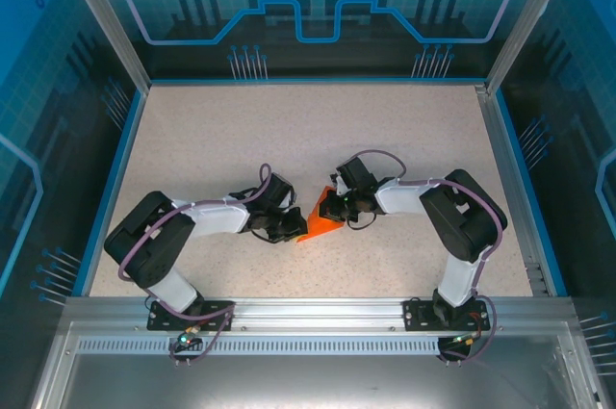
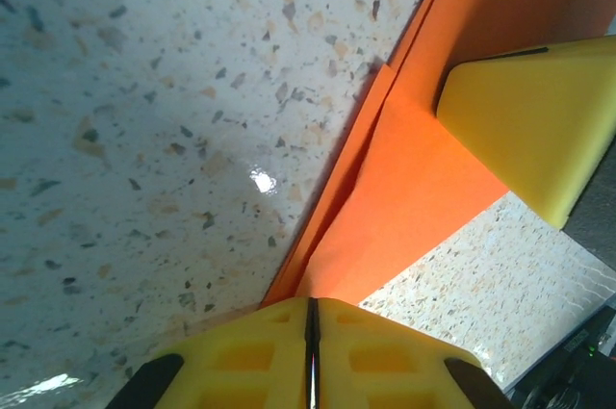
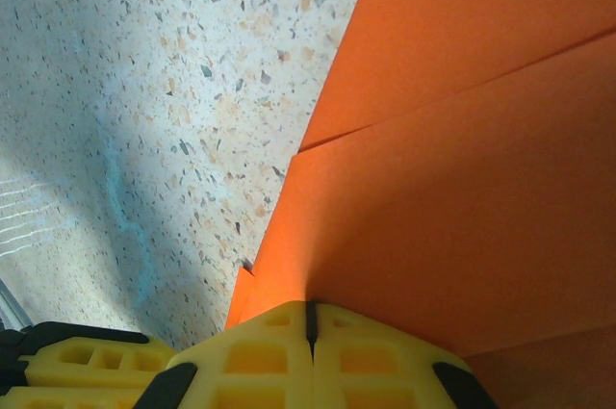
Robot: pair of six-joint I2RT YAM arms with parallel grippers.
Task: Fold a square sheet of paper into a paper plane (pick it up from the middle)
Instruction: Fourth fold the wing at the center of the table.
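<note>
Left end effector [image 2: 310, 318] pinches the narrow tip of the folded orange square sheet of paper [image 2: 404, 197]. The sheet runs ahead of it to the right end effector [image 3: 309, 322], which is pressing down on the paper with shut fingers. This probably keeps the layers taut and aligned over the desk [image 2: 144, 140] for creasing.

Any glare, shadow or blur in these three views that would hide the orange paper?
Top external: even light, sharp, though the orange paper is small in frame. Left wrist: one pinpoint glare and a soft shadow band on the table; paper edges crisp. Right wrist: bluish shadow on the table's left side; paper partly shaded, fold lines readable.
</note>
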